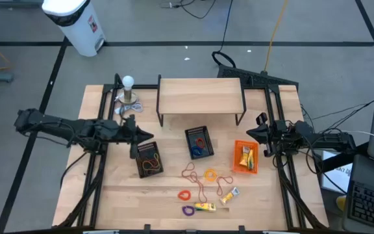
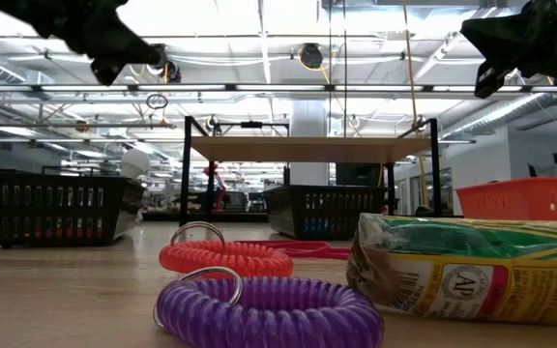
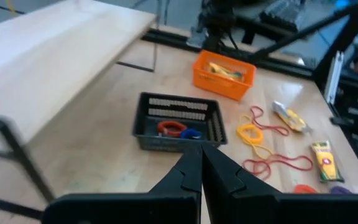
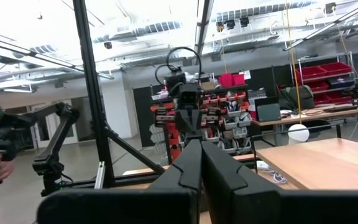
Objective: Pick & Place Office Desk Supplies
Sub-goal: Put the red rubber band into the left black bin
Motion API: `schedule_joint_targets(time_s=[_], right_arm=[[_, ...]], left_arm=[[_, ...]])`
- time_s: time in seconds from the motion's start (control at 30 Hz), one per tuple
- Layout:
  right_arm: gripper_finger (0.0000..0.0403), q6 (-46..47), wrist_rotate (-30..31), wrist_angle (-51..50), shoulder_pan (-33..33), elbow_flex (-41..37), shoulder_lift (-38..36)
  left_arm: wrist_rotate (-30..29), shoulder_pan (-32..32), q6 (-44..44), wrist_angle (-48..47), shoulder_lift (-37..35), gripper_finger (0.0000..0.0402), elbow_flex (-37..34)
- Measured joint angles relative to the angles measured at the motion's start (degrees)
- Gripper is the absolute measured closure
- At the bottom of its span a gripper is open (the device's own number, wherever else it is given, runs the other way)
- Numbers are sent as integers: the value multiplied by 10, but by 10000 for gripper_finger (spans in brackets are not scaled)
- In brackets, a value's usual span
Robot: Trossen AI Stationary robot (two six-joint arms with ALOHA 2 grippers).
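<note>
The loose desk supplies lie on the near half of the table: thin red and orange elastic loops [image 1: 200, 177], a yellow coil [image 3: 249, 132], a red coil [image 2: 225, 257], a purple coil [image 2: 269, 309] and yellow packets [image 1: 205, 207]. My left gripper [image 1: 149, 135] hangs shut and empty in the air above the far end of the left black basket [image 1: 149, 158]; its wrist view shows the shut fingers [image 3: 201, 158] aimed toward the middle black basket [image 3: 178, 119]. My right gripper [image 1: 252, 132] waits shut and empty at the table's right edge, beyond the orange basket [image 1: 245, 156], pointing slightly upward into the room [image 4: 199, 149].
A low wooden shelf [image 1: 200, 96] on black legs stands at the table's far middle. A white ball-topped stand [image 1: 128, 91] is at the far left. The middle black basket [image 1: 199, 142] holds blue and red items; the orange basket holds yellow packets. Bare wood lies near left.
</note>
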Motion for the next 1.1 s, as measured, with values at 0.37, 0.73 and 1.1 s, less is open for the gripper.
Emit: schedule_joint_targets(time_s=[0.37,0.73,1.1], right_arm=[[403,-13,0,0,0,0,6],[403,-6,64,41,0,0,104],[403,-20,47,36,15,10,165]], left_arm=[[33,-70,0,-32,215,400,160],[20,-80,30,1,375,396,242],[37,-117,92,-87,536,399,383]])
